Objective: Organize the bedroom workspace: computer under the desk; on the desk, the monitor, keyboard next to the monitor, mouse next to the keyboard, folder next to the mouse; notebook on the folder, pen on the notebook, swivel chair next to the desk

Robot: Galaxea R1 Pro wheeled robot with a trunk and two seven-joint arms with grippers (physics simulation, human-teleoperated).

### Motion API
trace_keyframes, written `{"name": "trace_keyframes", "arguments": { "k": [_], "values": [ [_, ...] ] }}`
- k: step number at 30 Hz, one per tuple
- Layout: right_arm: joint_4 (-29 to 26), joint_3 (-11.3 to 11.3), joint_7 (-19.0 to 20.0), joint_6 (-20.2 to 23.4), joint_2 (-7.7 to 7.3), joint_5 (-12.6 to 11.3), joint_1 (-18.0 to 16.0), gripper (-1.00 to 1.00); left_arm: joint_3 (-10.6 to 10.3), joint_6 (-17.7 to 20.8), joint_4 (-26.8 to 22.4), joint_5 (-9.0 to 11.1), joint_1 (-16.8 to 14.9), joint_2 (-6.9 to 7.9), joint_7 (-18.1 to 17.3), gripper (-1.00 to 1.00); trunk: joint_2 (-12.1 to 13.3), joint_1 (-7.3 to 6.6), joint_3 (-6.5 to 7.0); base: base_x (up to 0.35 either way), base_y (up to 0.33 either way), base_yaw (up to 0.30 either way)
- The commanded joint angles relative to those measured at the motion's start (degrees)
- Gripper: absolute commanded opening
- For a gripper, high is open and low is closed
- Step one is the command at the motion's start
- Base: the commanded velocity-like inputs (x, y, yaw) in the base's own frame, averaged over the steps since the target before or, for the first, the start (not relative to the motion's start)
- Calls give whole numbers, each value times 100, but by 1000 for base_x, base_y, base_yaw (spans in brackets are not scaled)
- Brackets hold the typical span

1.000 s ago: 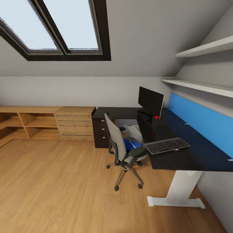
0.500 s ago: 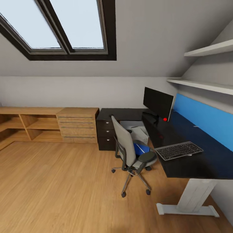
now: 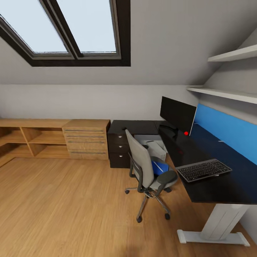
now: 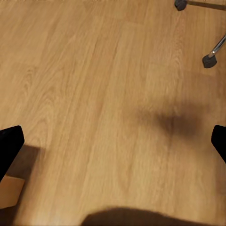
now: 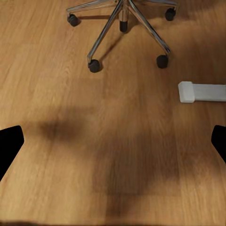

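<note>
Folder (image 3: 158,167) retrieval is depending on one relation: the blue folder is lying flat on the swivel chair (image 3: 148,171) seat, ahead and to the right of both grippers, so the right arm is sitting nearer to it. The left gripper (image 4: 113,141) is hanging over bare wood floor (image 3: 64,207) with its 2 fingertips spread wide and holding nothing; 2 chair casters are showing at the far corner of its view. The right gripper (image 5: 113,141) is likewise spread wide and empty, looking down at the chair's chrome base (image 5: 121,21) and the desk's white foot (image 5: 202,92). Farther out, 1 keyboard (image 3: 203,170) is lying on the desk (image 3: 214,185), its long axis running roughly along the desk's near edge, and 1 monitor (image 3: 177,114) is standing toward the corner. Under the desk, 1 pale box, probably the computer (image 3: 155,148), is sitting behind the chair. The folder's long axis is too hidden by the backrest to judge.
</note>
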Motion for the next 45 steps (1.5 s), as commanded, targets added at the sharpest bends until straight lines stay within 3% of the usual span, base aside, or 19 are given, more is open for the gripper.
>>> {"name": "trace_keyframes", "arguments": {
  "k": [1,13,30,36,45],
  "values": [
    [3,-2,5,-16,0,6,-4,100,-1,-17,2,19,-3,-1,-1,100,-4,0,-7,10,2,0],
    [3,-2,10,-21,1,5,-4,100,-1,-11,-1,24,-3,2,-1,100,-4,0,-7,224,0,0],
    [3,-18,-12,2,-1,-3,-4,100,-4,-14,-10,21,-4,23,-7,100,-4,0,-7,68,70,0],
    [10,-46,-29,10,-139,-12,-4,100,-13,-9,-5,16,-3,1,-36,100,-4,0,-7,3,3,0],
    [86,-46,-30,11,-167,-14,-4,100,-18,7,-1,16,-3,-10,-26,100,-165,88,-79,0,0,0]
  ]
}}
